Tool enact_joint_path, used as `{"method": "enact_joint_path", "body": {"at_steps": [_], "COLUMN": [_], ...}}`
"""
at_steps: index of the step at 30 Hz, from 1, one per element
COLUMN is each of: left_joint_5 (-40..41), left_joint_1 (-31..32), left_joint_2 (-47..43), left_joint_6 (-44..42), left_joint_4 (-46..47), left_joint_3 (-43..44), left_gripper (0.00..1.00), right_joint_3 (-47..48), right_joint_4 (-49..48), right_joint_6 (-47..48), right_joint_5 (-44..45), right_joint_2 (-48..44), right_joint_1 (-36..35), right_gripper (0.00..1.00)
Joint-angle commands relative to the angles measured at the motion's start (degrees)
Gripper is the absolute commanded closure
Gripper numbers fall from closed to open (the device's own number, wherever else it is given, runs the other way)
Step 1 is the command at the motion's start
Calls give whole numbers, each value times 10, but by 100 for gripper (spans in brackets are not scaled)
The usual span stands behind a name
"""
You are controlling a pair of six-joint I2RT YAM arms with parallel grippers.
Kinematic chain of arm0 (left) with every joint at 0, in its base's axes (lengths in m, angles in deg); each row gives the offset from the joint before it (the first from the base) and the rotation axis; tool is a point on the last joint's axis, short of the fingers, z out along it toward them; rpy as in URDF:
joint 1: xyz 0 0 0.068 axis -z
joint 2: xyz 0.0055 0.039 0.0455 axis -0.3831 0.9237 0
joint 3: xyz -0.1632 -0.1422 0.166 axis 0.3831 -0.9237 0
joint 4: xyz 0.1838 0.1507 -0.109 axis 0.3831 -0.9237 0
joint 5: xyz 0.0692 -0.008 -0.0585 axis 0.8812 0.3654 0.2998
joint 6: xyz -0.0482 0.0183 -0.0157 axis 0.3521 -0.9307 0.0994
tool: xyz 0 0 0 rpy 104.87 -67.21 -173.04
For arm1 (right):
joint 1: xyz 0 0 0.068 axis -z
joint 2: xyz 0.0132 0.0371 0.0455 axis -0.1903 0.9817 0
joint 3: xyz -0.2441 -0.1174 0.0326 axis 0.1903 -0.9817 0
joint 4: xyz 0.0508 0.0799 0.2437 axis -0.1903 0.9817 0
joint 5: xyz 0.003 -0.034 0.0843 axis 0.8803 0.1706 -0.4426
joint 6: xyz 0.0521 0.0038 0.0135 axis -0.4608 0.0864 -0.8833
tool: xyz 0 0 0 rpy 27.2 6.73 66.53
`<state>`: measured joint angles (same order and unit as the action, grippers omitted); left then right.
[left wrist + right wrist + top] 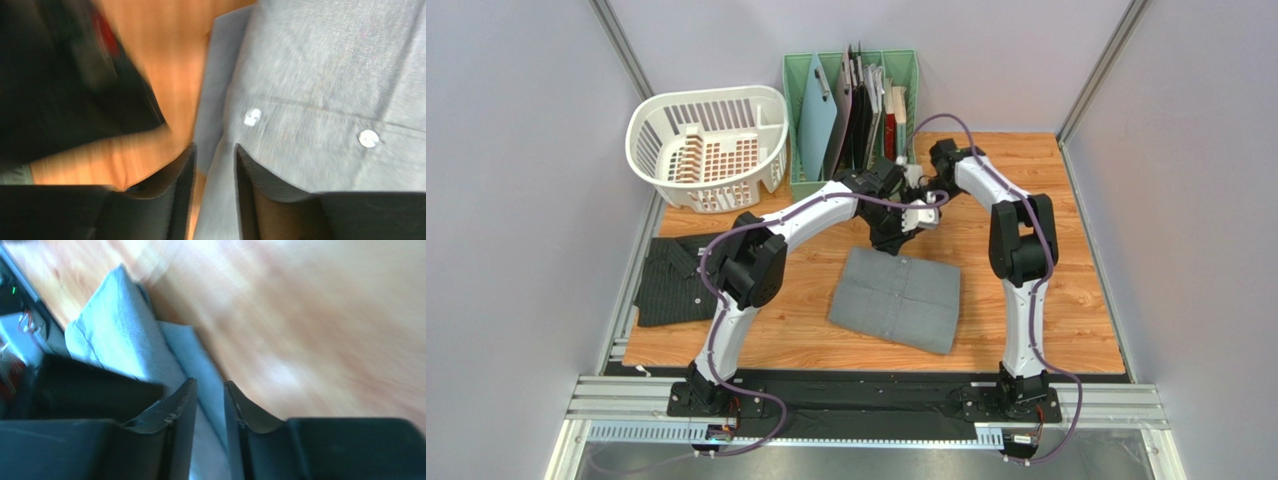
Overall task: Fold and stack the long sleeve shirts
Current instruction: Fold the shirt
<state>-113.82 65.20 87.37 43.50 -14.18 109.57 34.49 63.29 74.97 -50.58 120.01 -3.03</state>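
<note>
The grey long sleeve shirt [896,298] lies folded into a rectangle in the middle of the table. The dark pinstriped shirt [671,280] lies flat at the left edge, partly under my left arm. Both grippers hover close together over the grey shirt's far edge. My left gripper [891,240] [215,150] has its jaws apart, with the buttoned grey cloth [320,90] just below and showing through the gap. My right gripper [918,215] [210,387] also stands a little open over a folded corner of the grey cloth [115,330]. Neither one pinches the cloth.
A white laundry basket [709,140] sits at the back left. Beside it a green file rack [851,100] holds folders, right behind the two wrists. Grey walls enclose the wooden table [1066,300] on three sides.
</note>
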Motion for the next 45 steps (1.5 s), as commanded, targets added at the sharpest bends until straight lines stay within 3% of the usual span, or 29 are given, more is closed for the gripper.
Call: {"method": "enact_joint_path", "body": {"at_steps": [1, 6, 10, 13, 17, 20, 24, 32, 39, 45], "left_joint_5": [-46, -112, -198, -251, -245, -229, -184, -120, -116, -171], "left_joint_1": [-60, -102, -122, -121, -121, -121, -128, -205, -235, -224], "left_joint_2": [-106, -168, -212, -229, -200, -161, -118, -47, -87, -151], "left_joint_6": [135, 207, 283, 369, 450, 473, 488, 504, 426, 438], "left_joint_4": [-32, -62, -59, -9, 52, 68, 86, 116, 93, 91], "left_joint_3": [10, -80, -138, -199, -246, -252, -252, -188, -136, -186], "left_gripper": [51, 48, 48, 47, 50, 53, 56, 58, 57, 56], "right_joint_3": [101, 43, -111, -195, -313, -314, -238, -42, -53, -143], "right_joint_4": [80, 161, 158, 112, 32, -7, -68, -49, -25, -23], "right_joint_6": [43, 75, 56, 19, -13, -16, -26, -50, -62, -18], "right_joint_5": [35, 20, -52, -56, 13, 78, 129, 100, 11, -27], "right_joint_2": [-17, -126, -255, -328, -311, -236, -152, -28, -112, -182], "right_joint_1": [71, 100, 79, 34, -6, 1, 8, 3, 42, 87], "right_gripper": [61, 55, 55, 55, 58, 58, 59, 58, 55, 56]}}
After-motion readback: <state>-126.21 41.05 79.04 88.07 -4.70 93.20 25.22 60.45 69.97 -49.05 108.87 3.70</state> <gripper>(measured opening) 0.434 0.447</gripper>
